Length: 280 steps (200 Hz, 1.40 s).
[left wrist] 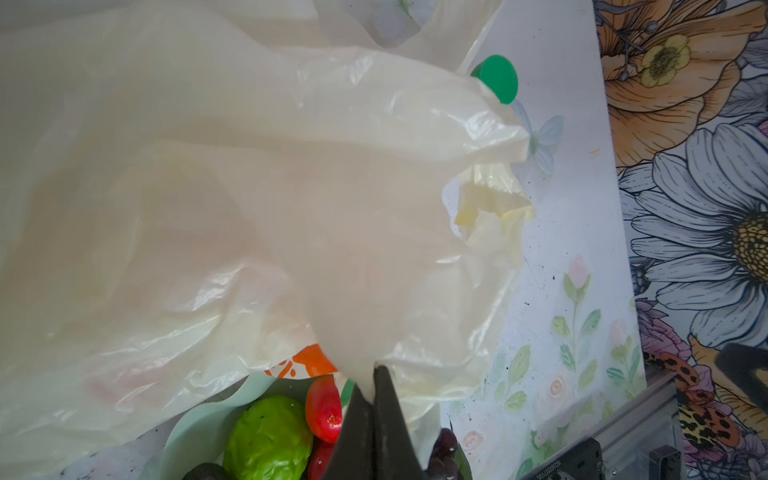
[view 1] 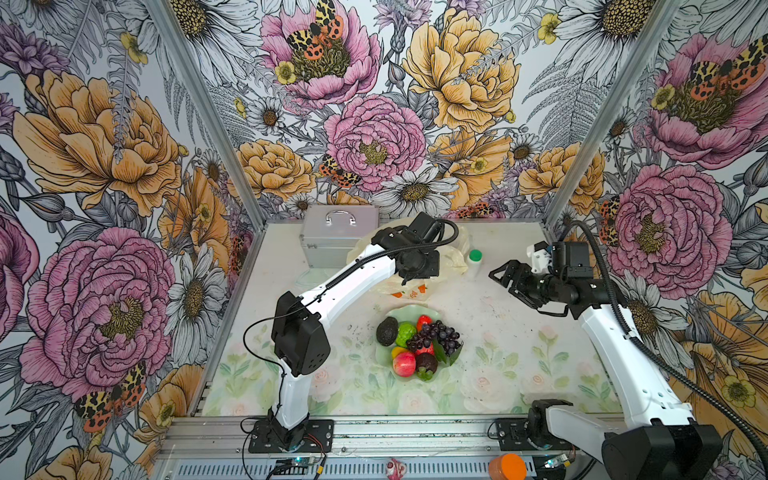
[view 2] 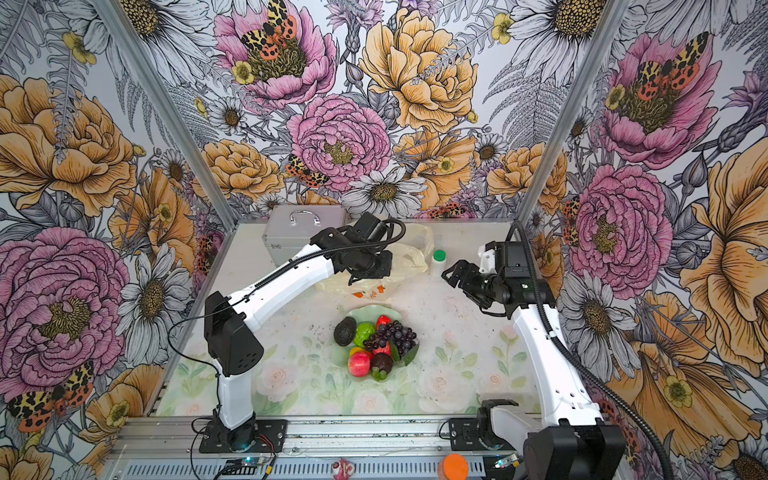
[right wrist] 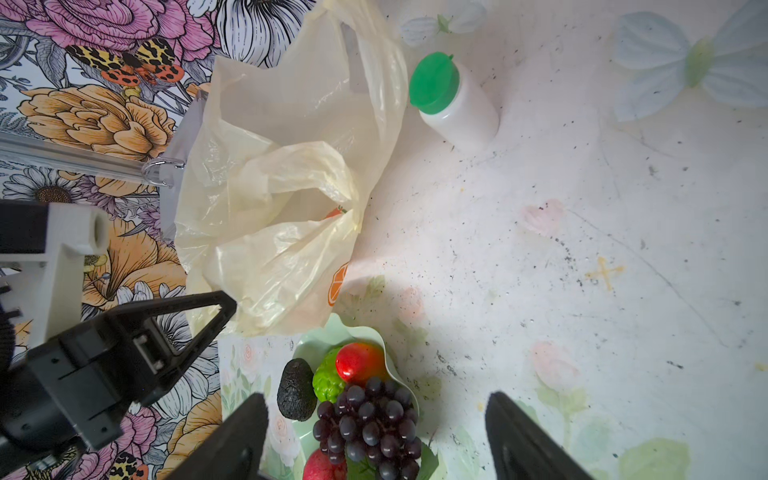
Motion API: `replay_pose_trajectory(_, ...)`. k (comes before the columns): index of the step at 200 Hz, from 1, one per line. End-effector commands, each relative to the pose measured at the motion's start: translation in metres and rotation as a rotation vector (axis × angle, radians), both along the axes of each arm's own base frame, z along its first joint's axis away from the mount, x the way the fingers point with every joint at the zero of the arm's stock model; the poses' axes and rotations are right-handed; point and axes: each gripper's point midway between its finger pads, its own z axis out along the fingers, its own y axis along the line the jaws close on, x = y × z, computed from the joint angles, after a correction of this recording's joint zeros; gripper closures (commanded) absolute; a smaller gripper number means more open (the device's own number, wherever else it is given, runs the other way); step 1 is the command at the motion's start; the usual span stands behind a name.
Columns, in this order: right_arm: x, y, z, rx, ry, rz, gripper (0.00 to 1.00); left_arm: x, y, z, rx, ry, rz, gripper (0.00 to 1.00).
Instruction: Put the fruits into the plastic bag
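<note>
Left wrist view is mostly plastic bag [left wrist: 208, 187]. The left gripper [left wrist: 374, 376] has its jaws pressed fully together on a fold of the thin film, which tents up toward it. In both top views the bag lies crumpled in the upper middle of the frame, just above the dish [view 1: 409, 311]. The fruits [view 1: 432, 336] are all piled in that dish at the centre, with none in the bag yet. The right gripper [right wrist: 376, 401] hangs at the right of the top views, jaws spread wide and holding nothing.

Stuff that could go sideways, imo: that film is slippery and flimsy, so the pinch could slide off or tear it. If only one layer is caught, the mouth probably won't open at all. The bag's lower edge lies just behind the dish, so tugging it could nudge the glossy round fruits and send one rolling. The bottle [right wrist: 453, 104] with the green cap stands just beside the bag and could tip if the film swings into it. A silver case [view 1: 332, 237] sits at the upper left of the table, touching or nearly touching the bag, and the film might snag there.

The table [view 1: 519, 316] is a pale, scuffed floral print with dark specks. Loud flower wallpaper [view 1: 104, 166] covers three sides of the booth.
</note>
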Motion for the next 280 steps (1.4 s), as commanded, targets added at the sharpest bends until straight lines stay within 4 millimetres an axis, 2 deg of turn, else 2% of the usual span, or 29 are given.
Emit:
replay_pose_trajectory(1, 0.008, -0.004, 0.017, -0.022, -0.054, -0.001, 0.16, -0.004, 0.012, 0.010, -0.011, -0.011, -0.043, 1.00)
replay_pose_trajectory(20, 0.011, -0.004, 0.020, -0.025, -0.061, 0.002, 0.16, -0.008, 0.020, 0.024, -0.042, -0.022, -0.057, 1.00)
replay_pose_trajectory(27, 0.012, -0.004, 0.020, -0.024, -0.061, 0.001, 0.16, -0.008, 0.023, 0.023, -0.043, -0.017, -0.062, 1.00)
replay_pose_trajectory(31, 0.013, -0.005, 0.021, -0.025, -0.062, 0.000, 0.16, -0.012, 0.027, 0.039, -0.067, -0.042, -0.066, 1.00)
replay_pose_trajectory(56, 0.017, -0.004, 0.024, -0.025, -0.068, 0.002, 0.16, -0.017, 0.041, 0.052, -0.095, -0.055, -0.079, 1.00)
replay_pose_trajectory(112, 0.025, -0.005, 0.034, -0.032, -0.090, 0.006, 0.16, -0.028, 0.060, 0.062, -0.134, -0.059, -0.134, 1.00)
replay_pose_trajectory(201, 0.040, 0.002, 0.056, -0.018, -0.138, 0.049, 0.16, -0.046, 0.079, 0.093, -0.232, -0.106, -0.243, 1.00)
replay_pose_trajectory(280, 0.061, 0.027, 0.072, -0.026, -0.183, 0.159, 0.13, -0.060, 0.095, 0.110, -0.289, -0.141, -0.300, 1.00)
